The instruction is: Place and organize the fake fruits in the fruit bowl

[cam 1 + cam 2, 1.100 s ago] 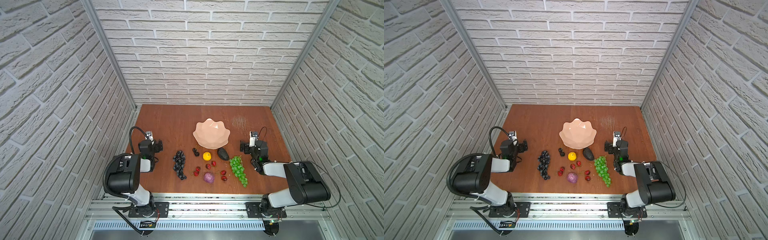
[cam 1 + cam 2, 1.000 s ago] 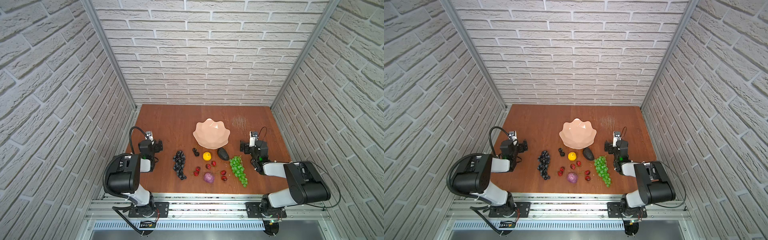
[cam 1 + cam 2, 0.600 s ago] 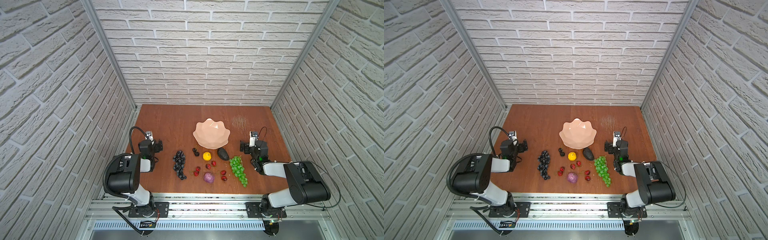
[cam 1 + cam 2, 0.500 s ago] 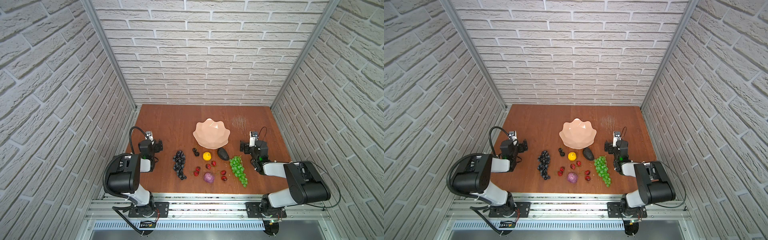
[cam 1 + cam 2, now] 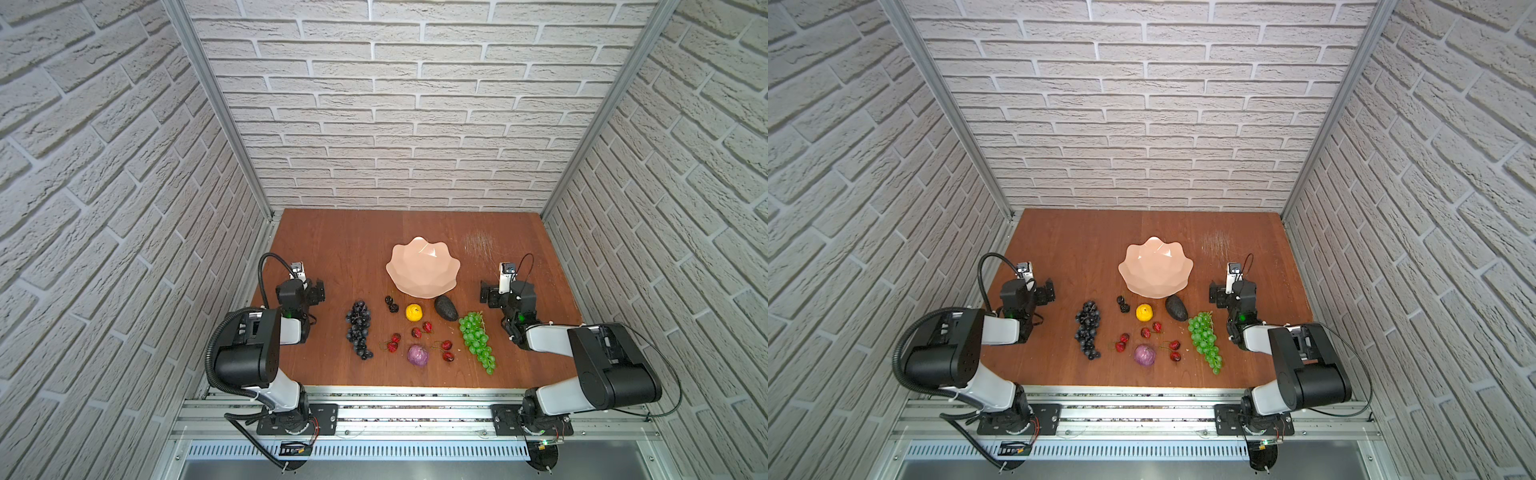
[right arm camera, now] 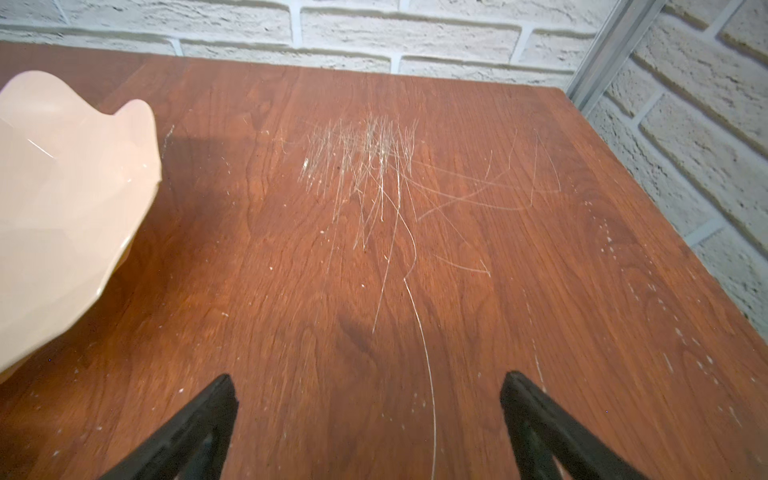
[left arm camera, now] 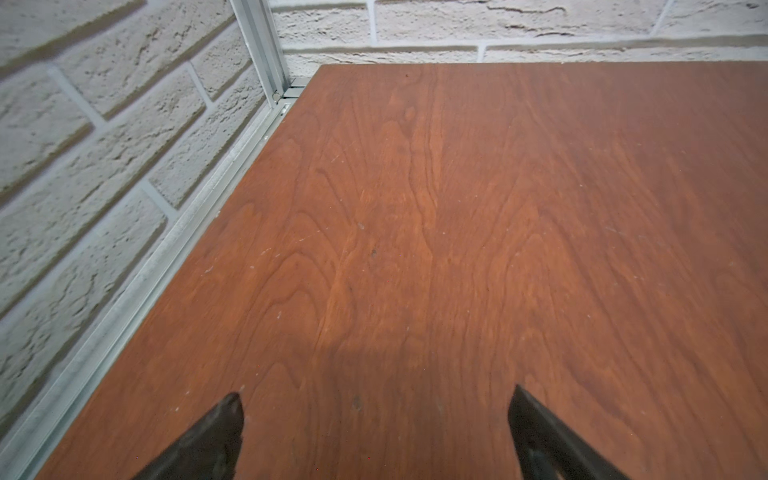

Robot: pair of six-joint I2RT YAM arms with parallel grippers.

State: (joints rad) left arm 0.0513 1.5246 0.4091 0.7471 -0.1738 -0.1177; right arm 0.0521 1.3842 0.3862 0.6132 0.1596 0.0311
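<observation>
1. Fruit bowl: empty, at mid-worktop; all fruits lie loose on its near side.
2. Left hand, right hand: both spread wide, holding nothing.
3. Green grape bunch: nearest the right hand, on the near side and inward of it, long axis running far-to-near; dark grape bunch likewise near the left.

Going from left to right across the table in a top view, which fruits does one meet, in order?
dark purple grape bunch → black cherries → lemon → avocado → green grape bunch
</observation>
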